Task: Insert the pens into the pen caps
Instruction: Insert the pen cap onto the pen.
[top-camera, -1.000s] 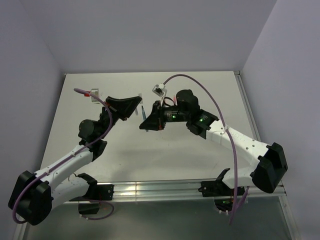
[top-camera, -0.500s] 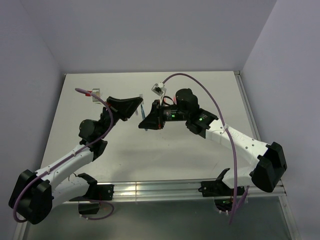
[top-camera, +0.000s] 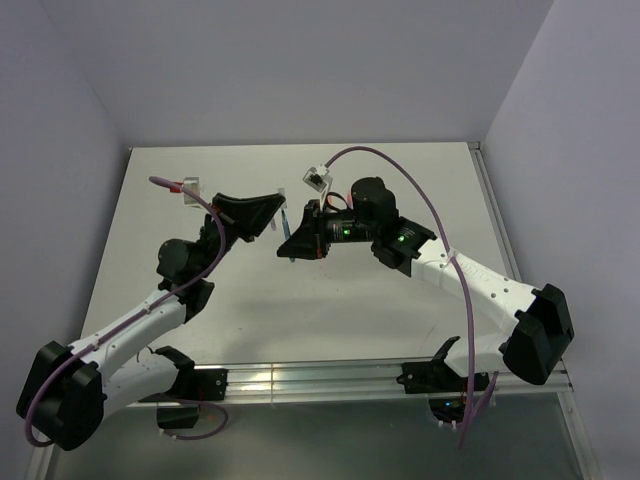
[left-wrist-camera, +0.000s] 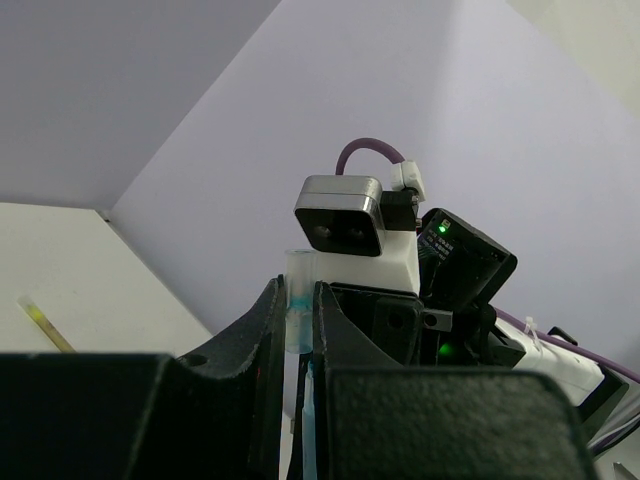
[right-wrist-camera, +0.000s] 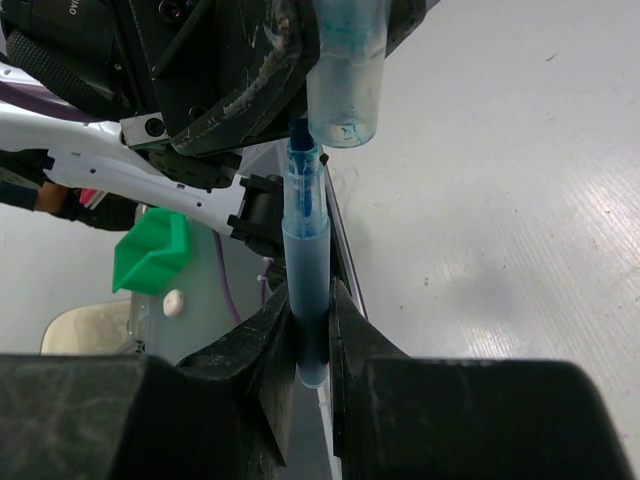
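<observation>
Now | right jaws clamp blue pen, tip facing cap | left jaws clamp cap | axes nearly aligned

one blue pen, one yellow pen, two caps

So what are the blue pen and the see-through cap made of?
The pen looks like smooth pale blue plastic, slightly see-through, with a soft shine along its barrel. The cap looks like clear, glossy plastic: you can see blue ink smears through its wall. Probably plastic for both, though looks alone can't prove it.
</observation>
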